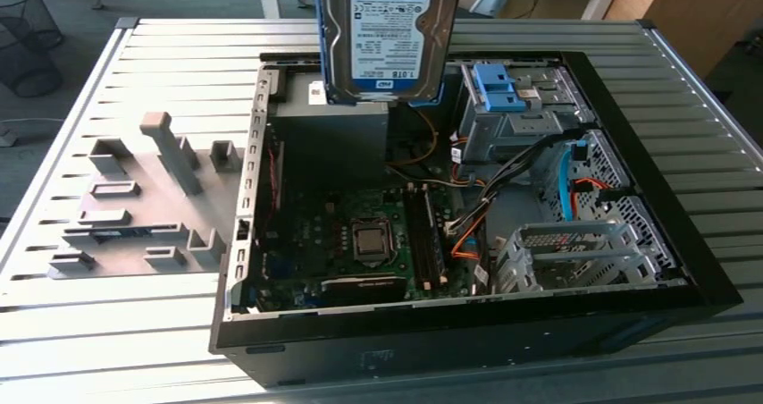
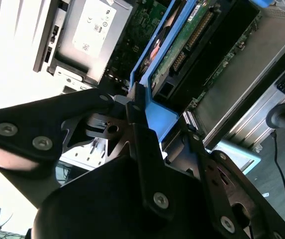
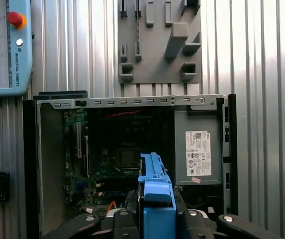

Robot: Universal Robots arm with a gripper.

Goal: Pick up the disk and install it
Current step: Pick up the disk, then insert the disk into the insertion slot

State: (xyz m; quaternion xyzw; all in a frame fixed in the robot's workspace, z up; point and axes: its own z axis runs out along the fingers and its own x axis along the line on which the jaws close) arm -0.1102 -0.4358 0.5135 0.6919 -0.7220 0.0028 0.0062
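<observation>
pincer (image 2: 159,119) clamped on disk (image 1: 388,42) | upright over open case (image 1: 477,337); white-and-blue label (image 1: 399,15) showing

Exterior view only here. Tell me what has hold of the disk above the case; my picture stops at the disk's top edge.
Observer: In the second wrist view the tool is shut on the disk, with its black fingers clamped on the blue bracket along the disk's edge.
Operator: Now say what the disk hides from me in the case's far corner.
Observer: A grey power supply with a white sticker. In the first wrist view it sits inside the open case, against the case wall.
</observation>
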